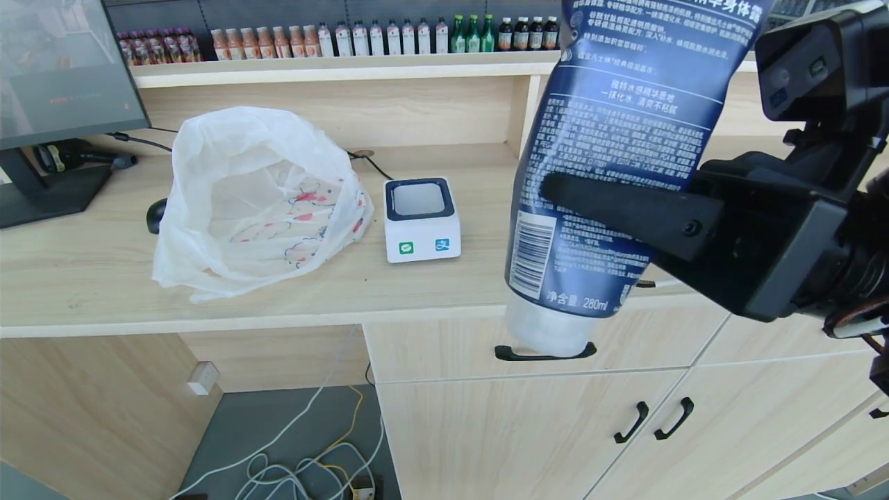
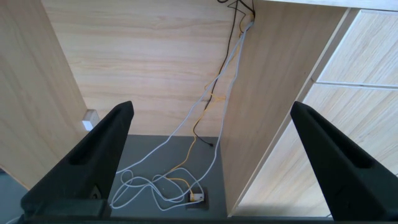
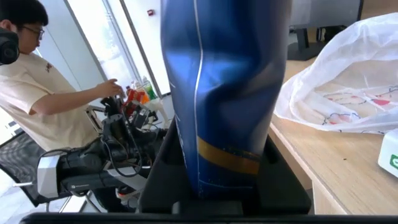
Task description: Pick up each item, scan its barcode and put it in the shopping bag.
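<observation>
Tube's (image 1: 625, 104) grabbed, right end effector (image 1: 597, 198) clamped on it, right of the scanner (image 1: 421, 219). Scan and bagging not done yet, I'd say. Left end effector's (image 2: 211, 109) open.

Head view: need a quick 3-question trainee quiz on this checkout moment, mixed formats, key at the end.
1. True or false: the blue tube lies inside the shopping bag.
2. What stands on the counter beside the bag? A) white scanner box B) kettle C) basket
3. Fill in: the left gripper is ___, holding nothing.
Key: 1 false, the right gripper holds it in the air, cap down. 2 A. 3 open.
</observation>
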Robot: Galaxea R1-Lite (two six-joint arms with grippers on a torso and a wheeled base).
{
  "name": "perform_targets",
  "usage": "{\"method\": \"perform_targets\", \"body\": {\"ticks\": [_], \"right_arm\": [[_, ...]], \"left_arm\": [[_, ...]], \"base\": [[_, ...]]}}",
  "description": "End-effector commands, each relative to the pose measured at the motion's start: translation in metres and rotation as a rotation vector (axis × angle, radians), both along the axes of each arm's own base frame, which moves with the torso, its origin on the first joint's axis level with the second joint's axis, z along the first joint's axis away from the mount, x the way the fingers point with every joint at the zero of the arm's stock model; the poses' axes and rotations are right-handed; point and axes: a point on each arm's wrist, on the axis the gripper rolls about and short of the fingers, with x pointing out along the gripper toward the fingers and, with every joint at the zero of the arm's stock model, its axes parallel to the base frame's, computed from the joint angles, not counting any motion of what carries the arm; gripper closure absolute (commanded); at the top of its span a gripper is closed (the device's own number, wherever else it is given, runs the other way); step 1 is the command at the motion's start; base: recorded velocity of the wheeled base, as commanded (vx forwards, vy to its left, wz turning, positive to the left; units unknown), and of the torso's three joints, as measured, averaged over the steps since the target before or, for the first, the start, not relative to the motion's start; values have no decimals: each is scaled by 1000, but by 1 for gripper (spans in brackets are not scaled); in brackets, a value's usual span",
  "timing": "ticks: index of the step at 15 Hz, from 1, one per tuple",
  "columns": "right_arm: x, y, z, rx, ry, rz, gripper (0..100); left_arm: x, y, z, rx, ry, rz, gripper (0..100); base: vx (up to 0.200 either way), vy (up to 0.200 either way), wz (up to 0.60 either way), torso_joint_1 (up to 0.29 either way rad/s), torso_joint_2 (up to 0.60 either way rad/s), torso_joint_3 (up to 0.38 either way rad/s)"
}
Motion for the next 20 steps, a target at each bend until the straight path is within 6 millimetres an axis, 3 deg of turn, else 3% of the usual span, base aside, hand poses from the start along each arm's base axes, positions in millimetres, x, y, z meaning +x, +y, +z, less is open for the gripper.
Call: {"method": "perform_targets", "body": {"ticks": [1,13,20], "right_arm": [[-2,0,1,-2,-7,13,100],[-6,4,-4,-13,-16,32,100],[-8,2,-29,-69,-70,-32,100]], "left_arm": [[0,0,0,-1,0,1,0],[0,0,0,-1,0,1,0],[0,0,0,-1,0,1,0]], "base": [[0,0,0,0,0,0],[0,0,0,0,0,0],[0,0,0,0,0,0]]}}
